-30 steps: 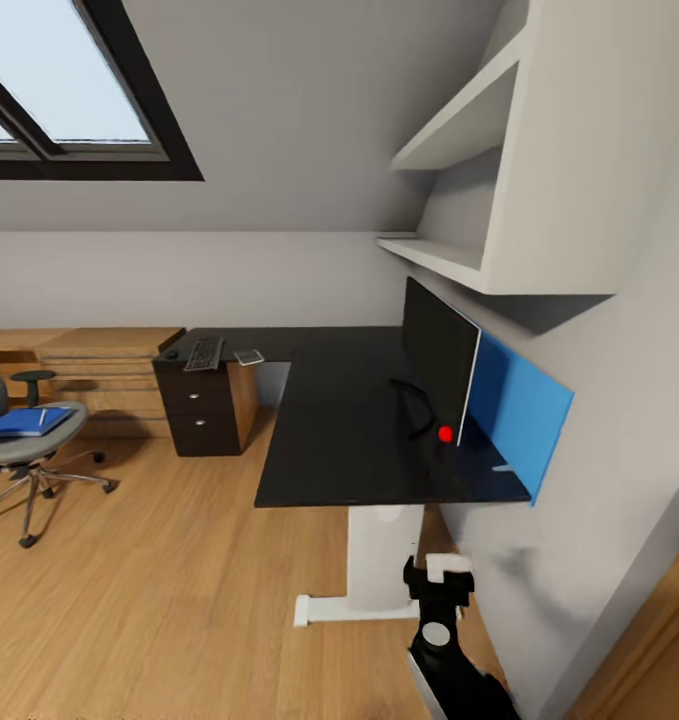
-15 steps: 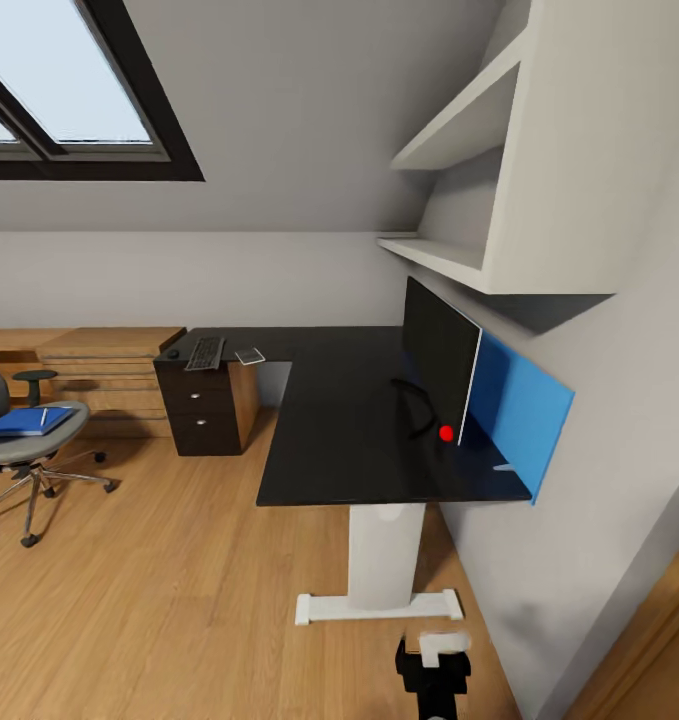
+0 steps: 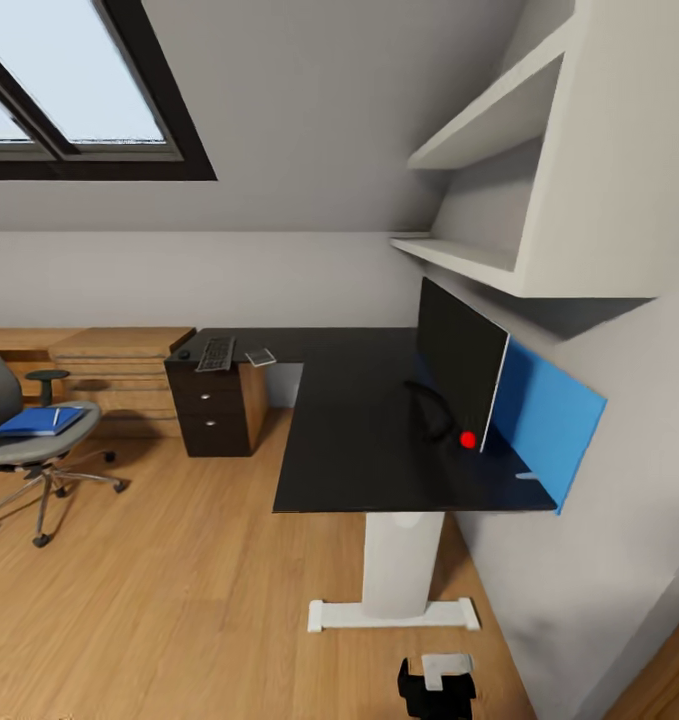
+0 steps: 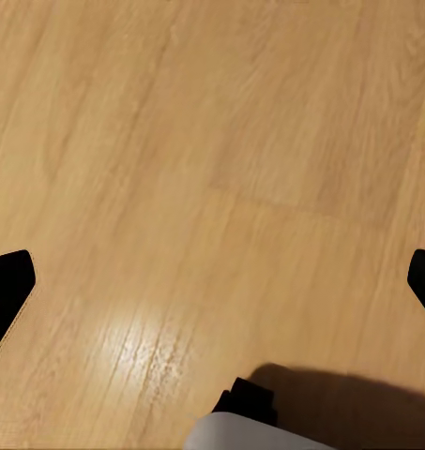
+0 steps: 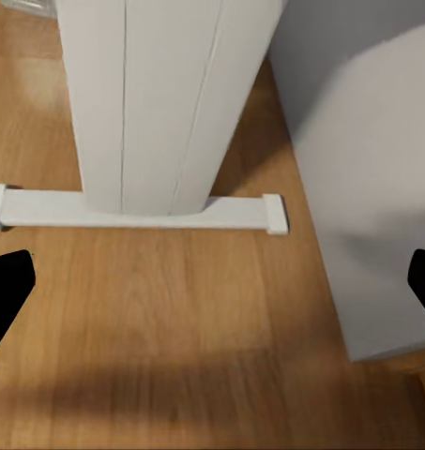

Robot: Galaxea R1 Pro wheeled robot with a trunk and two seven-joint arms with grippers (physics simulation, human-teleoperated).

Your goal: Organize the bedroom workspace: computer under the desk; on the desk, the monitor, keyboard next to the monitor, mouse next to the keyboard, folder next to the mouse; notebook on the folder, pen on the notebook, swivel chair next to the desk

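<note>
In the right wrist view the two dark fingertips (image 5: 6,295) of the right gripper (image 5: 212,300) stand far apart at the two edges of the picture, so its jaws are spread wide and hold nothing; they point down at the wooden floor (image 5: 174,309), toward the white desk leg (image 5: 160,94) and its flat foot (image 5: 137,212), with the grey wall (image 5: 362,216) beside. In the head view the right gripper (image 3: 437,688) hangs low at the bottom edge, just in front of the foot of the desk leg (image 3: 399,560). The left gripper (image 4: 212,286) is spread wide as well, one dark fingertip (image 4: 6,295) at each side, and it looks down at bare floor boards, with a grey rounded part and its shadow near the edge. On the black L-shaped desk (image 3: 349,440) the monitor (image 3: 461,362) stands upright near the wall, in front of a blue panel (image 3: 549,420), with a dark cable and a red dot at its base. The keyboard (image 3: 216,353) lies on the far end of the desk above a dark drawer unit (image 3: 217,415), the mouse (image 3: 184,354) just beside it, and a small flat thing on its other side. The swivel chair (image 3: 29,445) stands well apart from the desk, and a blue folder (image 3: 37,421) lies on its seat with a pen (image 3: 55,416) on top.
</note>
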